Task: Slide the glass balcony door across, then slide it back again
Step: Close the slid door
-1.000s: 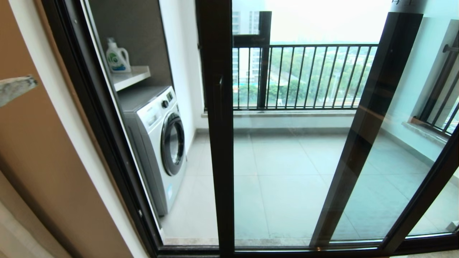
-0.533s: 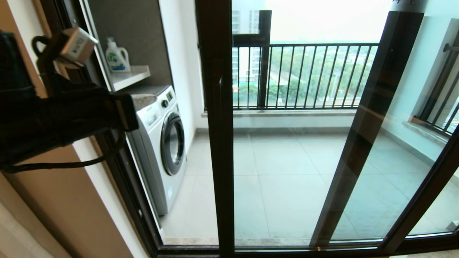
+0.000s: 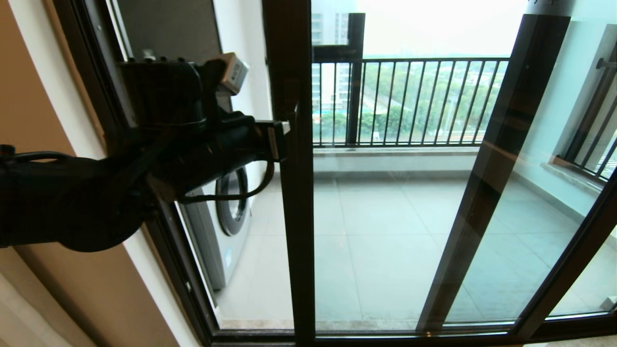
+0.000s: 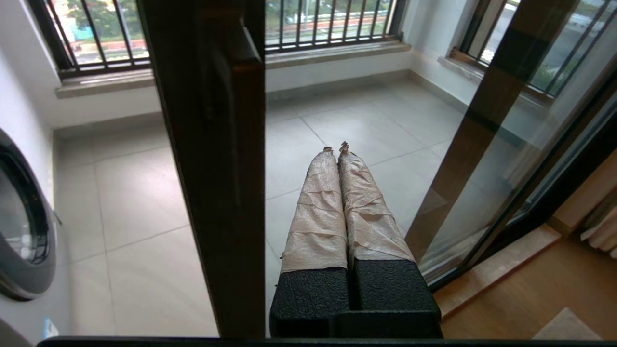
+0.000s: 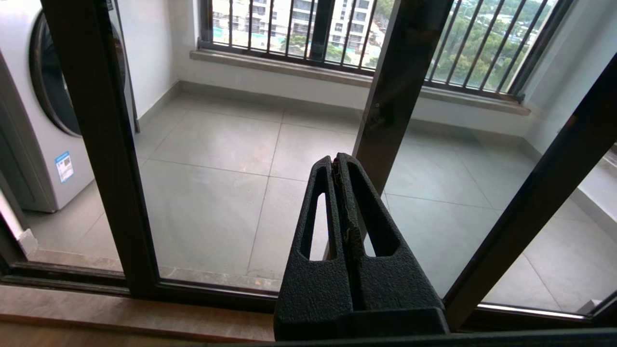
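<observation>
The glass balcony door is a clear pane in a dark frame. Its left upright carries a small dark lever handle. My left gripper reaches in from the left at handle height, its tip at the upright's edge. From the left wrist, the tape-wrapped fingers are shut on nothing, lying just beside the upright, with the handle further up it. My right gripper is shut and empty, held low before the door; the head view does not show it.
A white washing machine stands on the balcony behind my left arm. A second dark-framed glass panel's upright slants at the right. The black-barred railing window lies beyond. A tan wall borders the left.
My left arm has swung in from the far left and reached across to the door's upright beside the handle. The door has not moved.
</observation>
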Tool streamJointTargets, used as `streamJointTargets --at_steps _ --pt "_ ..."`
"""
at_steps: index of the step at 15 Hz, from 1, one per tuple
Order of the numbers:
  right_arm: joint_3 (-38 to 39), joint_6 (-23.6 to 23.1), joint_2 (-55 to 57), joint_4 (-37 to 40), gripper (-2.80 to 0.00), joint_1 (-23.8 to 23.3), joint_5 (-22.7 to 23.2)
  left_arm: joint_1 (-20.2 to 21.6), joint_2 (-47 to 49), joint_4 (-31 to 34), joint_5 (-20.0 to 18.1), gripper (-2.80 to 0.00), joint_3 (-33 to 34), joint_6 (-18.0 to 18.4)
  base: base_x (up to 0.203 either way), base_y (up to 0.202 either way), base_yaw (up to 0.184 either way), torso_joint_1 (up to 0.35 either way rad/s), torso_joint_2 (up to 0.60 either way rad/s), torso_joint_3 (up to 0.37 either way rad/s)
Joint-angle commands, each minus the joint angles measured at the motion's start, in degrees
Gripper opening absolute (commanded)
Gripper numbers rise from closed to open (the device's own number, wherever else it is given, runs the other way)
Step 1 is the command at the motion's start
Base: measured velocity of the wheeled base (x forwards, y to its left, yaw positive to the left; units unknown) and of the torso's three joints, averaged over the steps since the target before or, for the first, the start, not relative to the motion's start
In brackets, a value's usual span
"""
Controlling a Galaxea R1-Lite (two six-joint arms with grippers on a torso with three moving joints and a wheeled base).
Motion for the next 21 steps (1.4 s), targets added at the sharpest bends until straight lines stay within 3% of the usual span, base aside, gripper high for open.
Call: streamJointTargets --at_steps 1,9,13,19,21 --pt "0.7 -0.1 0.0 0.0 -2.8 0.0 0.0 -2.3 5.6 -0.3 0.1 -2.8 -4.2 -0.1 0.0 0.0 0.0 0.0 0.0 0.0" --pt "0.7 -0.1 0.1 0.0 -2.8 0.0 0.0 -2.9 18.0 -0.4 3.2 -2.8 -16.7 0.1 0.0 0.0 0.0 0.0 0.0 0.0" --pt "0.7 -0.1 0.1 0.0 -2.8 0.0 0.0 -1.0 22.3 -0.4 8.5 -2.8 -23.8 1.3 0.0 0.0 0.0 0.0 0.0 0.0" --pt "0.7 -0.1 0.1 0.0 -2.8 0.0 0.1 3.3 21.8 0.2 9.1 -2.8 -25.3 3.0 0.0 0.0 0.0 0.0 0.0 0.0" --pt "0.7 -0.1 0.1 0.0 -2.8 0.0 0.0 4.1 22.3 -0.2 10.7 -2.8 -25.5 5.7 0.0 0.0 0.0 0.0 0.0 0.0"
